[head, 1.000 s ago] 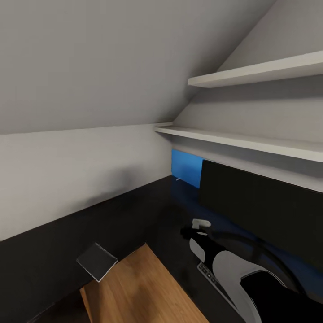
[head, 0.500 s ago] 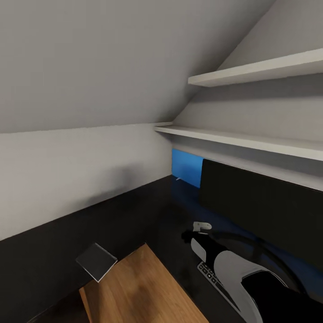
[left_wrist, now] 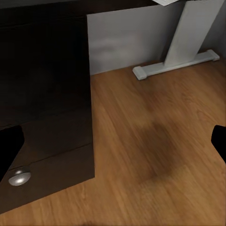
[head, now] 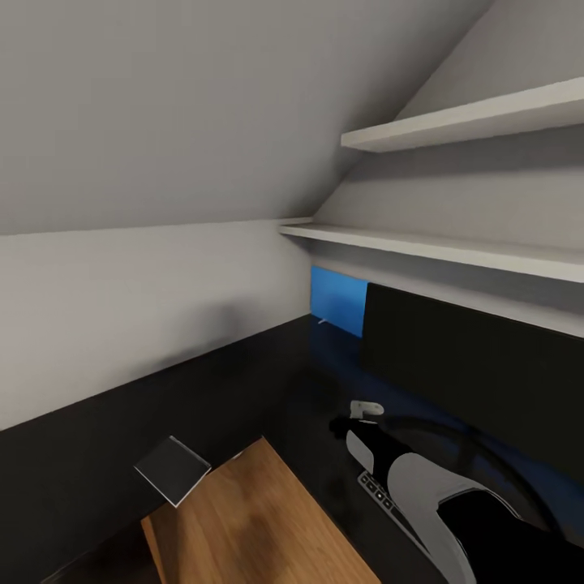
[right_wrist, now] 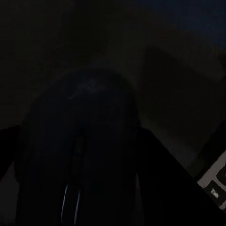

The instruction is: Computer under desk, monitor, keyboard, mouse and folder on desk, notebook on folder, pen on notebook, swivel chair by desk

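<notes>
One second on, almost nothing has changed: the right gripper (head: 345, 423) still rests low on the desk (head: 243, 381), its fingers closed around the mouse (right_wrist: 77, 155), beside the keyboard (head: 375, 491).

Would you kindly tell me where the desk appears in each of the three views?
Head view: the desk, glossy black top across the lower middle.
Left wrist view: its black drawer unit and white leg.
Right wrist view: its dark surface behind the mouse.
Shared landmark: the keyboard, head and right wrist views.
</notes>
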Controlling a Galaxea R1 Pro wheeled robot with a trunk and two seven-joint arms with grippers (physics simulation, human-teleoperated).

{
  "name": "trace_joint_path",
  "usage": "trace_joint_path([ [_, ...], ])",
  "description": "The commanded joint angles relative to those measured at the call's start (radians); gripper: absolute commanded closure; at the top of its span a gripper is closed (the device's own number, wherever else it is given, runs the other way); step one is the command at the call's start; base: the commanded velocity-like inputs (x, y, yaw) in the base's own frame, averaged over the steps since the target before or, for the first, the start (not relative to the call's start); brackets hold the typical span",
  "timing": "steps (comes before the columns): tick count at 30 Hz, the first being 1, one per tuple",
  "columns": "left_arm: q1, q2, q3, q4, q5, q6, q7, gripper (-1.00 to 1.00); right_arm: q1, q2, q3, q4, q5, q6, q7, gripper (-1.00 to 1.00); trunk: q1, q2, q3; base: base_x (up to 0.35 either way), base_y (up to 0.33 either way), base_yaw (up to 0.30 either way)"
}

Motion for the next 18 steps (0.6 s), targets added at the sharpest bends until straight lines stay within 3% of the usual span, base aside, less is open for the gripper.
trace_joint_path([
  [1, 0.000, 0.000, 0.000, -0.001, 0.010, -0.002, -0.001, -1.00, 0.000, 0.000, 0.009, -0.002, -0.011, 0.005, -0.006, 1.00, 0.004, -0.008, -0.004, 0.000, 0.000, 0.000],
  [6, 0.000, 0.000, 0.000, -0.001, 0.011, -0.002, -0.001, -1.00, 0.000, 0.000, 0.009, -0.002, -0.011, 0.004, -0.009, 1.00, 0.023, -0.043, -0.020, 0.000, 0.000, 0.000],
  [11, 0.000, 0.000, 0.000, -0.001, 0.011, -0.002, -0.001, -1.00, 0.000, 0.000, 0.010, -0.003, -0.011, 0.003, -0.083, 1.00, 0.042, -0.078, -0.036, 0.000, 0.000, 0.000],
  [18, 0.000, 0.000, 0.000, -0.001, 0.011, -0.003, -0.001, -1.00, 0.000, 0.000, 0.012, -0.003, -0.010, 0.003, -0.096, 1.00, 0.069, -0.127, -0.058, 0.000, 0.000, 0.000],
])
